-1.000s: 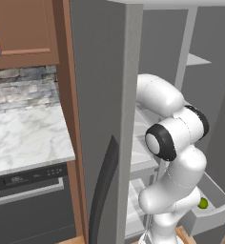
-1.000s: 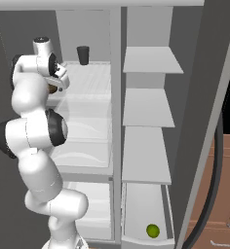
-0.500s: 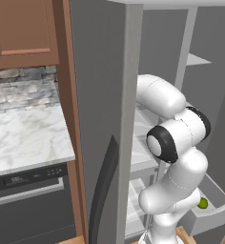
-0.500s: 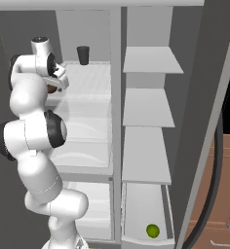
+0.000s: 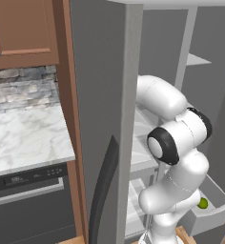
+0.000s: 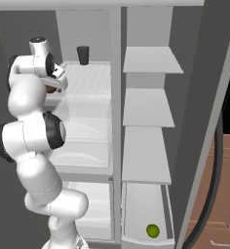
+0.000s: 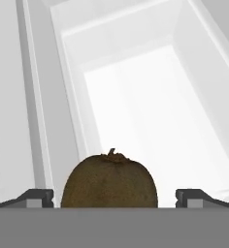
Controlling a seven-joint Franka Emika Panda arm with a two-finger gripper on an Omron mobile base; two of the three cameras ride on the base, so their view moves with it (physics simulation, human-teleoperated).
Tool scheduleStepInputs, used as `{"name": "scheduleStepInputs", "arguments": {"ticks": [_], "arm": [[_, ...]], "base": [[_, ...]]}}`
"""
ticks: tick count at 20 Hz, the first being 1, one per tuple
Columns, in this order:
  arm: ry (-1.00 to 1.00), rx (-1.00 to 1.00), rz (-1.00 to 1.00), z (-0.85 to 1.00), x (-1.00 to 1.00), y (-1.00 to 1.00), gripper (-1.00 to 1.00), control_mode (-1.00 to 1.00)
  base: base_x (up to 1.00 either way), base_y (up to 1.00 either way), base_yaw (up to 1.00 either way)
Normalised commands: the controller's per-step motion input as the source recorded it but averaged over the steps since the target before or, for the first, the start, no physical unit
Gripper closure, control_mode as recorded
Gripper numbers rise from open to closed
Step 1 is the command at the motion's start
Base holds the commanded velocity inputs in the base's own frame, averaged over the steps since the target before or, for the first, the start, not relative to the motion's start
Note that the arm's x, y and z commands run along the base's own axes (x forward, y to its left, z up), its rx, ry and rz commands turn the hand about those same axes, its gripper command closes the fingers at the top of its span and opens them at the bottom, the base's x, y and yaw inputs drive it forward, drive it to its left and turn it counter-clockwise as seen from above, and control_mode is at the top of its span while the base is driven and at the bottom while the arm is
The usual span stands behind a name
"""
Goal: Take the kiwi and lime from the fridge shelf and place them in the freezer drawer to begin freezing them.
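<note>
In the left base view the arm reaches from the lower right into the open fridge, its upper links bent in toward the shelves behind the door's edge. Low at the right, the freezer drawer stands pulled out, and the lime already lies inside it, near the drawer's near wall. That half of the task looks done; the drawer is left open, presumably to take the second fruit.

In the right base view the hand is up at the fridge's upper left shelf, at that shelf's left front corner. The pincer points in over the shelf, and a dark brown patch just beside the hand appears to be the kiwi. A small dark cup stands at the back of the same shelf, well apart from the hand. At the bottom right the lime sits on the floor of the freezer drawer, toward its front.

In the hand view the kiwi sits right between the two finger tips, stem end up, with clear gaps on both sides. The pincer stands wide apart and touches nothing yet, so the fruit is bracketed but not gripped. The hand seems lined up this way so the fingers can close evenly across the fruit's short axis. The likely next step is to close on it; a round, firm fruit could roll or squirt out if the fingers meet it off centre.
</note>
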Motion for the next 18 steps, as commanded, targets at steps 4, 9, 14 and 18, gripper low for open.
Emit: {"name": "scheduleStepInputs", "arguments": {"ticks": [4,9,14,18], "arm": [[-0.02,-0.01,0.0,0.0,-0.17,0.0,-1.0,-1.0],[0.0,0.0,0.0,-0.02,0.0,0.0,1.0,-1.0],[0.0,-0.01,0.0,-0.01,0.0,0.0,1.0,-1.0],[-0.01,0.0,0.0,0.0,-0.13,-0.29,1.0,-1.0]], "base": [[0.0,0.0,0.0],[0.0,0.0,0.0],[0.0,0.0,0.0],[0.0,0.0,0.0]]}}
